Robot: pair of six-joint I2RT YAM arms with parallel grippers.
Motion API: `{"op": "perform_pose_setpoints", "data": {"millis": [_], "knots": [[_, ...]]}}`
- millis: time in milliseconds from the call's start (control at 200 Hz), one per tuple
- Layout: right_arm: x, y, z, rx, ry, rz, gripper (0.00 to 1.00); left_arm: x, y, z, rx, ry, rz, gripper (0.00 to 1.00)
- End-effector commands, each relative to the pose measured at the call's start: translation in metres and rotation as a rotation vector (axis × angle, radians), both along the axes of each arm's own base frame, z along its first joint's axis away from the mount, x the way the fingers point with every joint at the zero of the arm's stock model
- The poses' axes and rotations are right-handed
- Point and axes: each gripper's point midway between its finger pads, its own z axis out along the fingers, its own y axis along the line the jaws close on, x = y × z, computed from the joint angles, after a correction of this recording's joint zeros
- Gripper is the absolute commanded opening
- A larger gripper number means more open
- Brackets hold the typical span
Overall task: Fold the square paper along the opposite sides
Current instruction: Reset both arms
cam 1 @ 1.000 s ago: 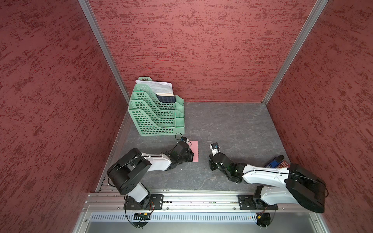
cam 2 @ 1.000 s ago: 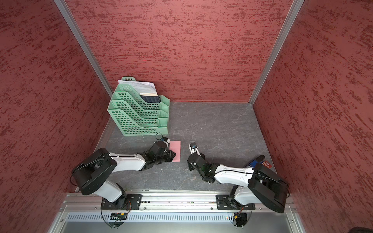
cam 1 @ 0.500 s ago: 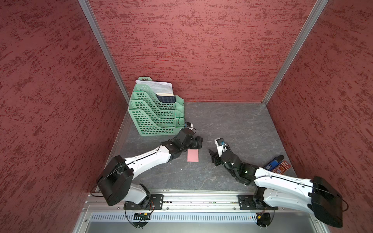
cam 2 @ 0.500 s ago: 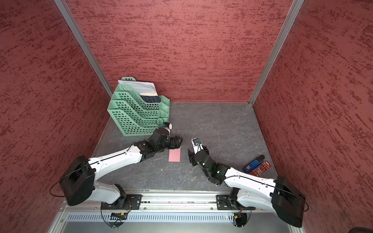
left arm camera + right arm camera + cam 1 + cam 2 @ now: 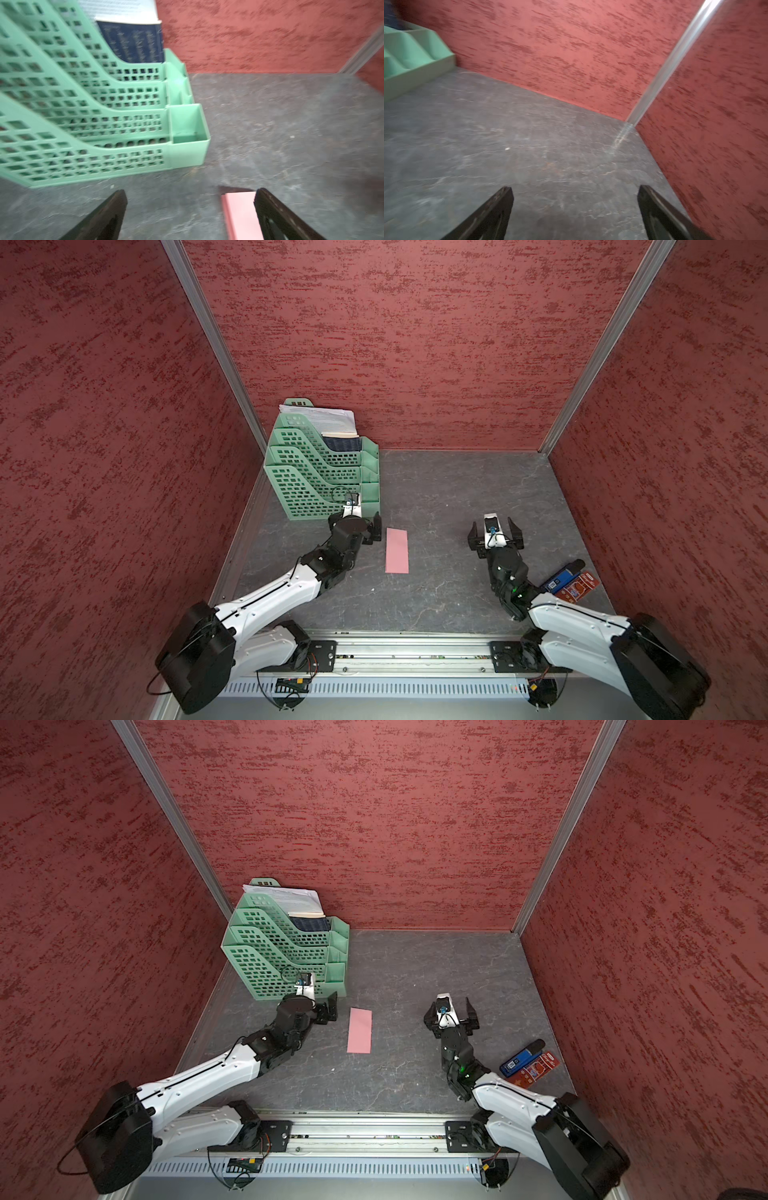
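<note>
A narrow pink paper (image 5: 397,550) lies flat on the dark grey table (image 5: 449,489), near the middle, its long sides running near to far. Its shape and a doubled-looking long edge in the left wrist view (image 5: 241,216) suggest the fold is already made. The left gripper (image 5: 191,191) sits just left of the paper's far end, with its jaws spread wide and nothing between them. One finger (image 5: 270,209) overlaps the paper's corner in that view, but it is well above the paper, not touching it. The right gripper (image 5: 493,526) is well apart to the right, also wide open and empty, above bare table. A green tray (image 5: 316,472) stands far left, and small packets (image 5: 569,583) lie at the near right. The paper looks very light, thin and limp. It is likely to skid on the smooth table and to crease at any pinch. A free long edge or a corner is probably the best place to grip it, with the other gripper pinning the sheet.
</note>
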Motion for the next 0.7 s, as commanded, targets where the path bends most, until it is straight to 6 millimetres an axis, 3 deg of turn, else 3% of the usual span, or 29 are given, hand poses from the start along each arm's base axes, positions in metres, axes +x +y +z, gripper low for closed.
{"op": "perform_pose_setpoints", "data": {"millis": [0,50,185,245,331,496,591,696], "knots": [[0.014,-0.018,0.006,0.107,-0.079,-0.018,0.98,0.010,0.040,-0.003,0.041,-0.033,0.059,1.00],[0.020,-0.025,0.004,0.128,-0.100,-0.025,0.98,0.015,0.055,-0.008,0.017,0.002,0.080,1.00],[0.036,-0.039,0.002,0.172,-0.154,0.001,0.98,0.031,0.070,-0.009,0.062,0.005,0.058,1.00],[0.042,-0.049,-0.019,0.212,-0.126,-0.009,0.98,0.041,0.079,-0.012,0.045,0.018,0.067,1.00],[0.050,-0.048,-0.027,0.239,-0.091,0.035,0.99,0.052,0.084,-0.014,0.020,0.033,0.037,1.00],[0.061,-0.070,-0.034,0.343,-0.040,0.003,0.98,0.035,0.092,-0.048,0.034,-0.006,-0.005,1.00],[0.071,-0.075,-0.039,0.369,0.011,-0.004,0.99,0.041,0.100,-0.030,0.008,-0.161,0.023,1.00],[0.072,-0.076,-0.040,0.374,0.019,-0.007,0.99,0.053,0.110,-0.031,0.069,-0.174,0.052,1.00]]}}
